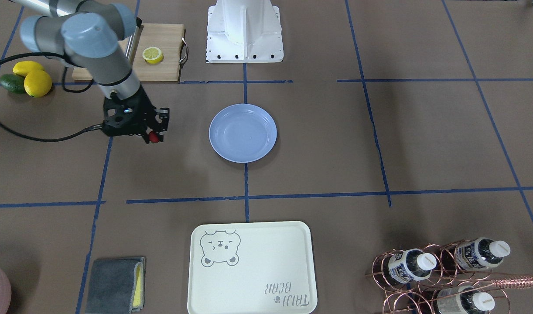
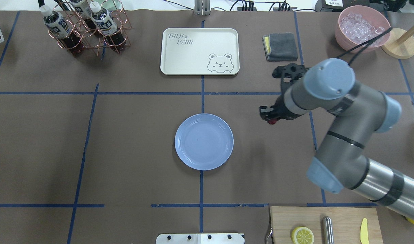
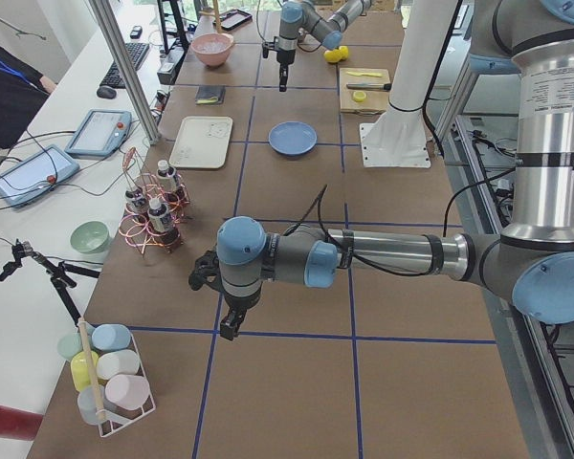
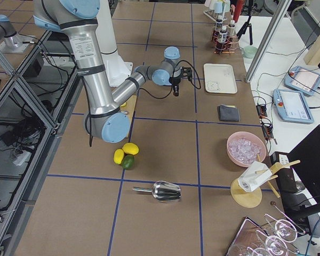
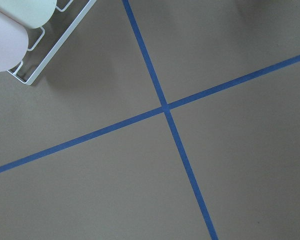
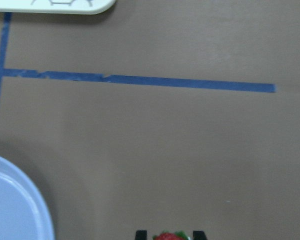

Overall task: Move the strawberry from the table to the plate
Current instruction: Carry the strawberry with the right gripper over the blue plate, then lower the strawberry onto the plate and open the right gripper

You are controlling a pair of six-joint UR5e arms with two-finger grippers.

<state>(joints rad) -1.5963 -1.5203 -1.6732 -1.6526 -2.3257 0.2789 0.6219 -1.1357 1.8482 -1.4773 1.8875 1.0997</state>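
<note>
Above the bench (image 1: 336,144), right of the plate (image 1: 243,133) in the overhead view — right gripper (image 1: 154,136) closed on the strawberry (image 1: 153,138); pick apparently done, carry and release remain.

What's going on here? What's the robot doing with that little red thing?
The robot's right end effector is pinching a small strawberry and holding it above the brown table. The light-blue plate sits empty a little way off to the side, so the berry is not over it yet. The left arm is far down the table near a rack of cups and takes no part in this.
</note>
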